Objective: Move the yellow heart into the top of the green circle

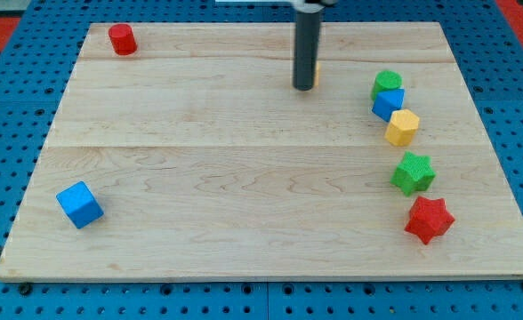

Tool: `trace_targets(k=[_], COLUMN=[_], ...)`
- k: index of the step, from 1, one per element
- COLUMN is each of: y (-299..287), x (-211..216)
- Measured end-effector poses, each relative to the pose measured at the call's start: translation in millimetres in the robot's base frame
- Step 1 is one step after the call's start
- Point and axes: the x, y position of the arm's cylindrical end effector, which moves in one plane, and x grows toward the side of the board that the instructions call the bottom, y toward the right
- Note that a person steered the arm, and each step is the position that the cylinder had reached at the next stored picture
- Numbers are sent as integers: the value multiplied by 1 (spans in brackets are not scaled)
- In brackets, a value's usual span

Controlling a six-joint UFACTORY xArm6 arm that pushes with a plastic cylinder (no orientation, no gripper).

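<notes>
On the wooden table [244, 178] you had my tip [303, 88] standing near the 12 o'clock edge, a little to the view's right of the middle. There was no hand on this arm, only the dark rod, so there was no opening or holding to report.

The yellow heart [317, 73] was almost fully hidden behind the rod. Only a thin yellow-orange sliver showed at the 3 o'clock side of the rod, just beside my tip; I could not tell if they were touching, and its shape could not be made out.

The green circle [387, 83] lay at about 3 o'clock from my tip, well apart from it, near the table's right side. The blue block [389, 104] was touching it at its 6 o'clock side, and the yellow hexagon [403, 127] sat just beside the blue one, at about 5 o'clock from it.

Further toward 6 o'clock you could see the green star [413, 172], and below it the red star [429, 220], the two near each other.

The red cylinder [123, 39] stood in the corner at 10 o'clock of the table, and the blue cube [80, 204] was at 8 o'clock, both well apart from everything else.
</notes>
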Motion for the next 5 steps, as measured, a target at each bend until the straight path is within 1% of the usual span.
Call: trace_targets(k=[1, 2, 3, 4, 5], y=[-11, -52, -40, 2, 22], x=[-11, -26, -34, -35, -41])
